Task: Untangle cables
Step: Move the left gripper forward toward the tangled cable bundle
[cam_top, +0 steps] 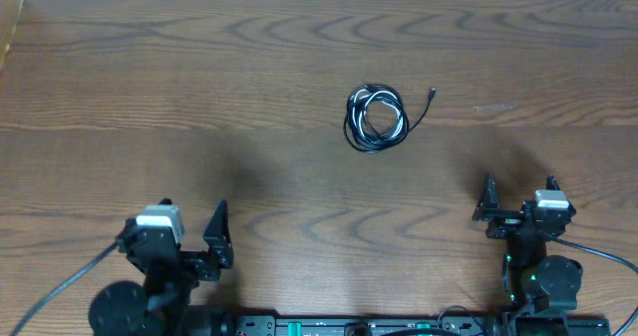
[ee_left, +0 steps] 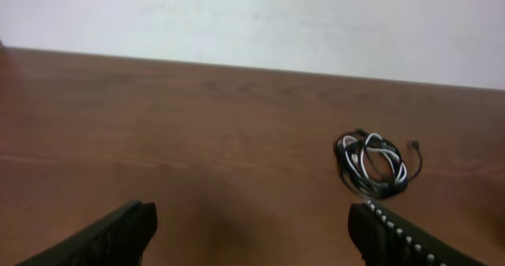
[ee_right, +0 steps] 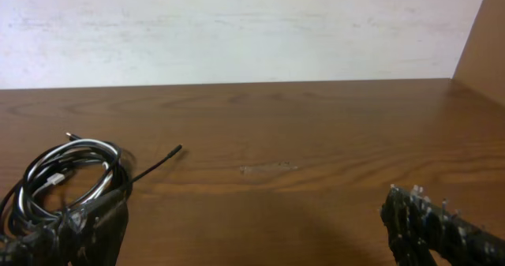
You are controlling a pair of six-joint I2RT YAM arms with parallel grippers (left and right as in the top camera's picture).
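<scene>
The dark fingers of the left tool point(ee_left: 252, 215) fill the bottom corners of its own wrist view, set wide apart with only bare wood between them, so it is open and grips nothing. The right tool point(ee_right: 254, 207) is the same: its two fingers stand far apart and hold nothing. Seen from above, both tools sit at the near edge of the worktop point(cam_top: 199, 97), the left one toward the near left and the right one toward the near right, each pointing toward the far side.

The cables point(cam_top: 376, 120) lie on the worktop as one small loose coil, a little right of centre and in the far half, well apart from both tools. White cord loops through the black cords (how many black ones there are cannot be made out). One thin black end point(cam_top: 432, 95) trails out of the coil to the right and far side, finishing in a small plug that rests on the wood.

In the right wrist view the coil shows low on the left, partly behind that tool's left finger; the overhead view shows a clear gap between them. A pale wall point(ee_right: 237, 29) closes the far edge of the worktop.
</scene>
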